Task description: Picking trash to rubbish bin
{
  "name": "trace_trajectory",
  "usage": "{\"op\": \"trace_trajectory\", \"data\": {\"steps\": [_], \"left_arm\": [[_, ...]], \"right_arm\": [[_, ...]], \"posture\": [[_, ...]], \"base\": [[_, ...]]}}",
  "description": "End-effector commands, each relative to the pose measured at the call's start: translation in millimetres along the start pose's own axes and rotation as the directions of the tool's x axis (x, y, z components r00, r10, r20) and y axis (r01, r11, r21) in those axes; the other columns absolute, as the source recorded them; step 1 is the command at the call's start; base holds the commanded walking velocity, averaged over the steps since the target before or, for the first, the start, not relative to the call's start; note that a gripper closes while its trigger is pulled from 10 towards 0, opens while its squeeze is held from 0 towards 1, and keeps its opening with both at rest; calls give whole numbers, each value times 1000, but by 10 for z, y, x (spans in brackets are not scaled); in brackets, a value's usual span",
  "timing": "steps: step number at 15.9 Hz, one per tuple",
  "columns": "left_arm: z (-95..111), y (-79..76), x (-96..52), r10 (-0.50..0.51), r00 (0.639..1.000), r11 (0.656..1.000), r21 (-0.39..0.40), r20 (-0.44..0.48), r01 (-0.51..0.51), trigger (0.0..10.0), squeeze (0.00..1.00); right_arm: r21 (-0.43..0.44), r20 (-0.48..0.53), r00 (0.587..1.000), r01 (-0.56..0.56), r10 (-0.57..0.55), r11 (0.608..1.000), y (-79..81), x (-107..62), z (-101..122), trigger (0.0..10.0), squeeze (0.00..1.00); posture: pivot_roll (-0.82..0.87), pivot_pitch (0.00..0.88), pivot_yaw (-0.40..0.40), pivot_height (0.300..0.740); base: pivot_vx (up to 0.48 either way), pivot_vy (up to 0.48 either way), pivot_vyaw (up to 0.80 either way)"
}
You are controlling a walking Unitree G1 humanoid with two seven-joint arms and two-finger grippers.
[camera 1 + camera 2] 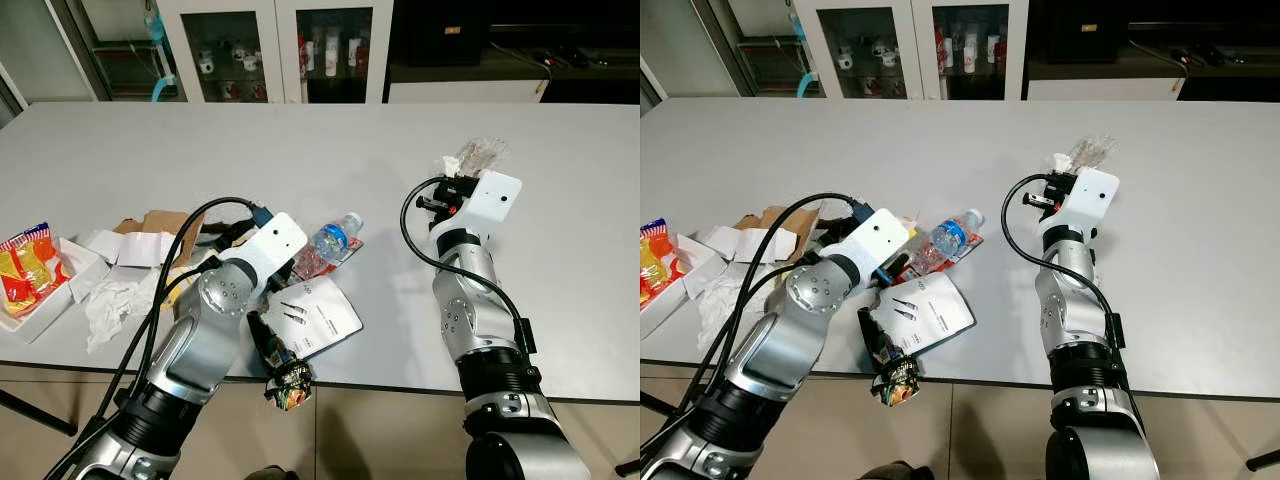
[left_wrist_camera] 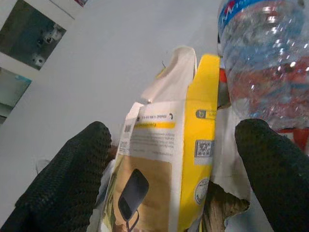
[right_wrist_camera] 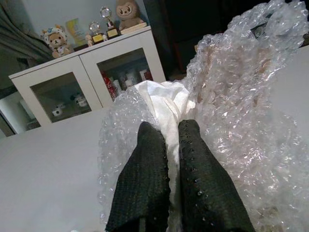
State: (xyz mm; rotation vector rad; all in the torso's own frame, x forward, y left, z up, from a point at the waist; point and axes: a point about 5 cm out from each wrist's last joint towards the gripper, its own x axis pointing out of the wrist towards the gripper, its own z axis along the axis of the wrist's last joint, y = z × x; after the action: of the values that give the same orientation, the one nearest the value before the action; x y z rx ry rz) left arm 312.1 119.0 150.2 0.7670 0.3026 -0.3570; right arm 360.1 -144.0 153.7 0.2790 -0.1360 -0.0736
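On the white table (image 1: 300,150) lies a heap of trash: a clear plastic bottle (image 1: 333,238) with a blue label, a yellow and white packet (image 2: 188,159) and a white leaflet (image 1: 320,315). My left gripper (image 2: 176,140) is open low over the heap, one finger on each side of the yellow packet, with the bottle (image 2: 265,58) just beside it. Farther right, my right gripper (image 3: 168,128) is shut on a bundle of bubble wrap (image 1: 480,153) with white tissue (image 3: 164,101) inside. A crumpled dark wrapper (image 1: 288,385) hangs off the table's front edge.
A white tray (image 1: 45,305) with red and yellow snack packets sits at the left edge. Crumpled tissues (image 1: 115,300) and torn cardboard (image 1: 160,222) lie beside it. Glass-door cabinets (image 1: 270,50) stand behind the table.
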Motion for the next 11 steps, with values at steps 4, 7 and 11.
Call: {"op": "trace_trajectory", "data": {"steps": [4,7,11], "left_arm": [[-109,-6,43,14,1000,1000,15,-27,-14,10000,0],[-168,3,87,37,998,999,32,-41,-36,10000,0],[-257,-26,133,65,997,997,49,-49,-62,10000,0]], "right_arm": [[-2,10,1000,-7,7,1000,32,22,46,10000,0],[-1,11,1000,-9,9,1000,36,23,48,10000,0],[1,14,1000,-8,8,1000,39,26,56,10000,0]], "posture": [[29,36,64,740],[28,36,64,740],[28,36,63,740]], "base": [[0,0,0],[0,0,0],[0,0,0]]}}
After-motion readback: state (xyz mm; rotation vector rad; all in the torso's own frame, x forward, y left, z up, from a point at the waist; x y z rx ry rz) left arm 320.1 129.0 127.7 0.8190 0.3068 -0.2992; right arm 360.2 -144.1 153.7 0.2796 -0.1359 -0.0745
